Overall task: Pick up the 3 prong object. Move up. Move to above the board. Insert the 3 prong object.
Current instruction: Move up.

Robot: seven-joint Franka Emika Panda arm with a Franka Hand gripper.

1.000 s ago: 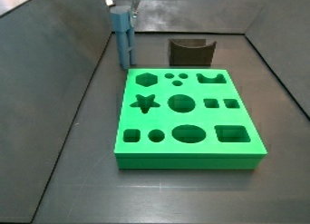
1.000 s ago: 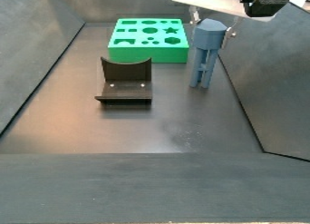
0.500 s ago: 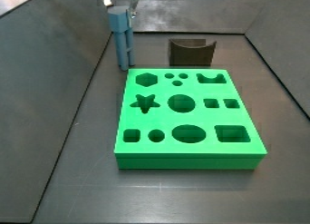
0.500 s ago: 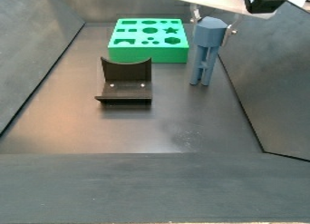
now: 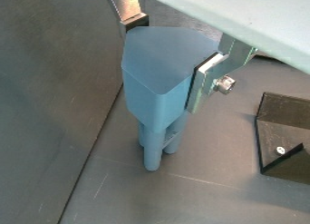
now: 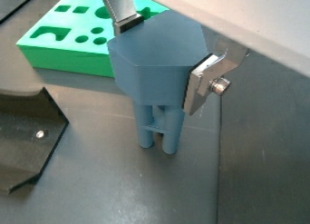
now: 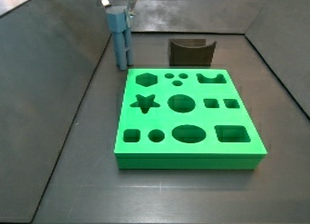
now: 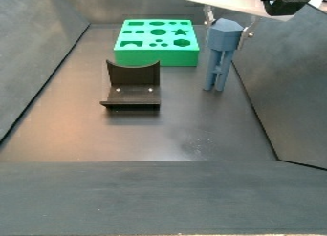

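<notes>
You are looking at the gripper [image 6: 160, 53] sitting over the head of the peg [image 6: 155, 78], its silver fingers [image 6: 208, 81] pressing the head from opposite sides in both wrist views; the hand is clamping the peg [image 5: 160, 82]. The prongs are pointing down, their tips at or just above the dark floor; contact is not clear in a wrist view [image 5: 155, 160].

In a side view, left to right: the peg [image 7: 121, 42] is standing upright near the left wall with the gripper [image 7: 118, 3] at its top, then the dark fixture [image 7: 190, 52] at the back, and the green board [image 7: 188, 117] is lying in front of both, apart from the peg.

In the side view from the opposite end, left to right: the fixture [image 8: 130, 84] is sitting mid-floor, the board [image 8: 157, 41] is lying behind it, and the peg [image 8: 220, 53] is hanging upright beside the board's right end, just apart from it, under the gripper [image 8: 228, 20]
</notes>
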